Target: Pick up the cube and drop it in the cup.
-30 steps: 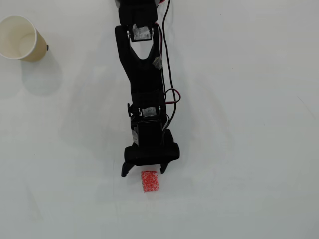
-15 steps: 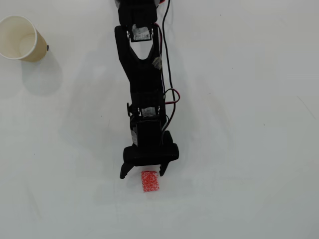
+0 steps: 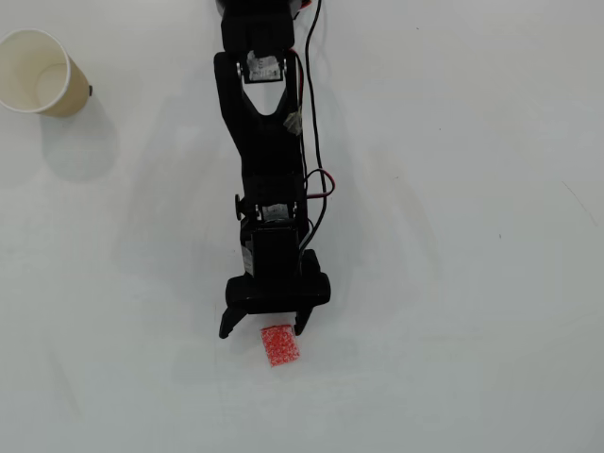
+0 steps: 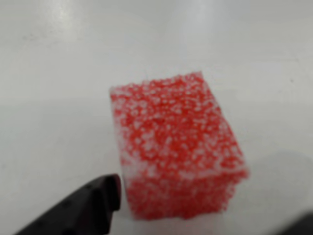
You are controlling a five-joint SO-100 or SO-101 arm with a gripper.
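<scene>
Overhead view: unlabelled cube [image 3: 280,345], seemingly between open gripper [image 3: 263,329] jaws.

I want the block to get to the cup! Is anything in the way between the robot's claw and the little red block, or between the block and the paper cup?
Nothing visible blocks either path. The open black gripper sits right at the small speckled red cube with only bare white table between. From the cube to the cream paper cup at the upper left of the overhead view, the table is bare too.

No readable text, labels, brands or numbers in either view; small pale patches on arm [image 3: 267,66] in overhead view too small to make out
</scene>
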